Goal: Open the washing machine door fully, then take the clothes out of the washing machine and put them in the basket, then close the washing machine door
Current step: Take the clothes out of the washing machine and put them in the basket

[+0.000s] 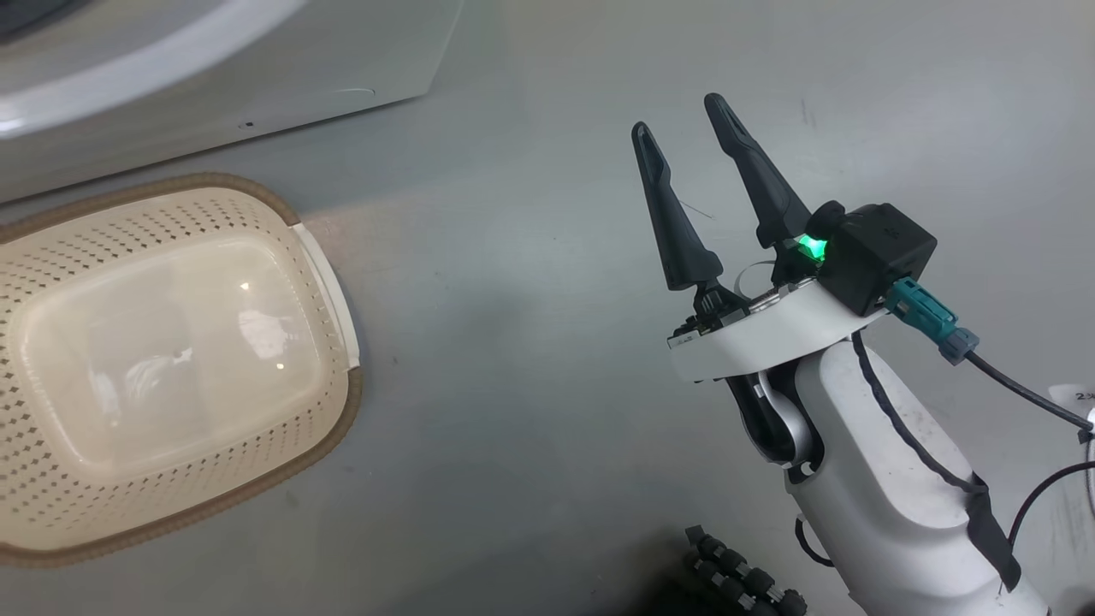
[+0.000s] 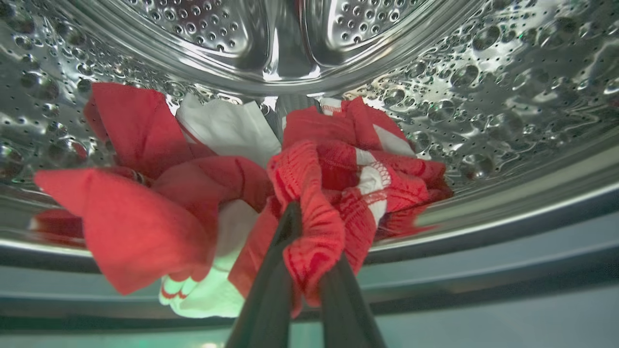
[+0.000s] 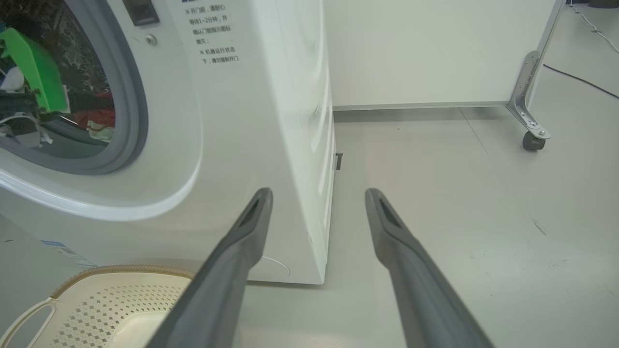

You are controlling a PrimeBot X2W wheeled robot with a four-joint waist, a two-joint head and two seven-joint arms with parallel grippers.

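Red-and-white jersey clothes [image 2: 193, 203] sprawl crosswise in the shiny steel drum [image 2: 483, 96]. The left gripper [image 2: 310, 234] clamps one red fold between its jaws; the right gripper [image 1: 677, 114] gapes empty.

A lab-like test bay: the washing machine [image 3: 232, 121] on bare grey floor [image 3: 435, 203], a castor-footed white partition [image 3: 435, 48], a loose cable [image 3: 580, 80].

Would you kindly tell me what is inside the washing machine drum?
Red and white clothes lie in the steel drum, the left gripper shut on a red fold. Anything beneath the pile is covered.
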